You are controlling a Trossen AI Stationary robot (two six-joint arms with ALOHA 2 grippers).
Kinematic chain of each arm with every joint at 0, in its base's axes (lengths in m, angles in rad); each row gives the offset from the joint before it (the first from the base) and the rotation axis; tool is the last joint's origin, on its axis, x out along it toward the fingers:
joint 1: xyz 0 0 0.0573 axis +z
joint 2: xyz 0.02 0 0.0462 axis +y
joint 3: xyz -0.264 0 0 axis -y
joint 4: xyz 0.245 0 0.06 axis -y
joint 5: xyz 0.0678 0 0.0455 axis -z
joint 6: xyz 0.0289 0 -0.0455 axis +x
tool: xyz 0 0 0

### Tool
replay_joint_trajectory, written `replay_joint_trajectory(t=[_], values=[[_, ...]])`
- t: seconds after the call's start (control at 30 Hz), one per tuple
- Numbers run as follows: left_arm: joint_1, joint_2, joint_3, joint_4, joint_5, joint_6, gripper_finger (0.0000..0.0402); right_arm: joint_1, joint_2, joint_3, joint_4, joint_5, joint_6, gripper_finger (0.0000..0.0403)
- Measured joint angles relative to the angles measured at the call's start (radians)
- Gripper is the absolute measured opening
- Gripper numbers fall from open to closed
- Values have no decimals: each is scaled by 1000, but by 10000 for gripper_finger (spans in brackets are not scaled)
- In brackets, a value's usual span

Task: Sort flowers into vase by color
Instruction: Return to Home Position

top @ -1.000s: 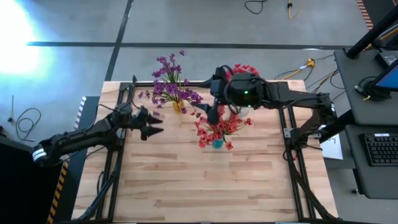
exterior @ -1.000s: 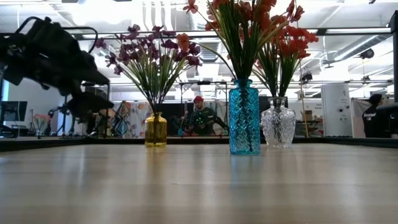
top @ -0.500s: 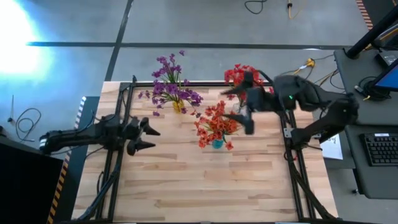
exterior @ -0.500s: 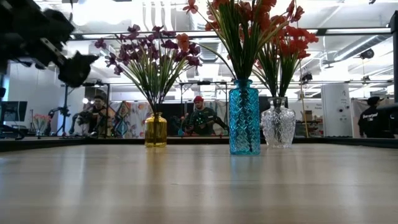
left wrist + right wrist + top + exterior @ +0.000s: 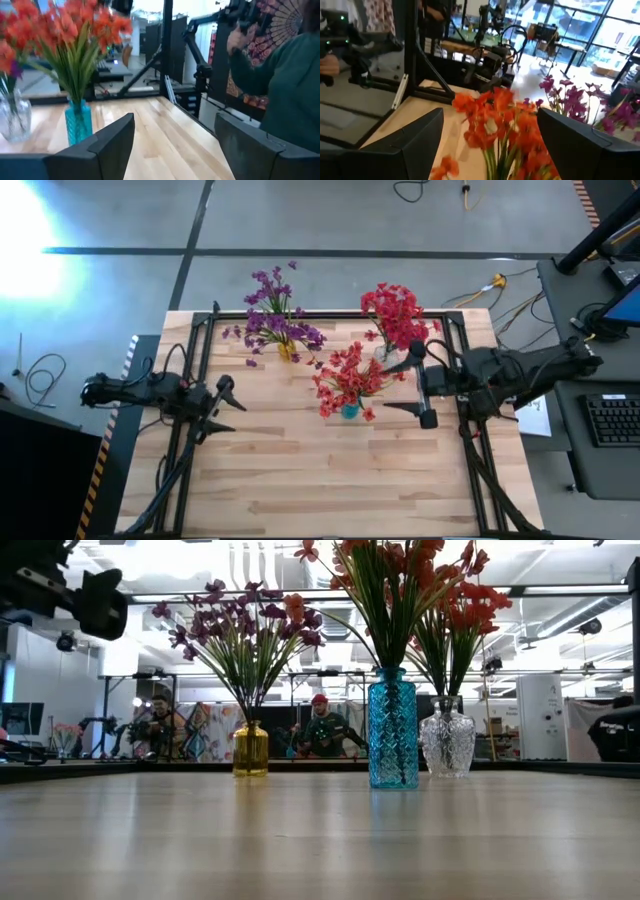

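the right gripper (image 5: pixel 402 386) and left gripper (image 5: pixel 226 406) are being pulled back, both spread and empty. between them, red flowers (image 5: pixel 348 383) are being left in the blue vase (image 5: pixel 393 728), purple flowers (image 5: pixel 278 328) in the yellow vase (image 5: pixel 250 748); sorting is judged finished.

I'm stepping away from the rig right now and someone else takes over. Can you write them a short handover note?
Left gripper: open, empty, over the table's left side.
Right gripper: open, empty, just right of the blue vase.
Purple flowers stand in the yellow vase. The red flowers fill the blue vase and the clear vase.
Done: no sprig shows loose on the table, and the colours look sorted.
Left: probably only parking both arms.
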Motion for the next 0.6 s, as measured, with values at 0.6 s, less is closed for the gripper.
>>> replay_joint_trajectory(t=[0.6], values=[[1,0,0,18,-110,94,262,-4,-165,-692,851,-72,23,315]])
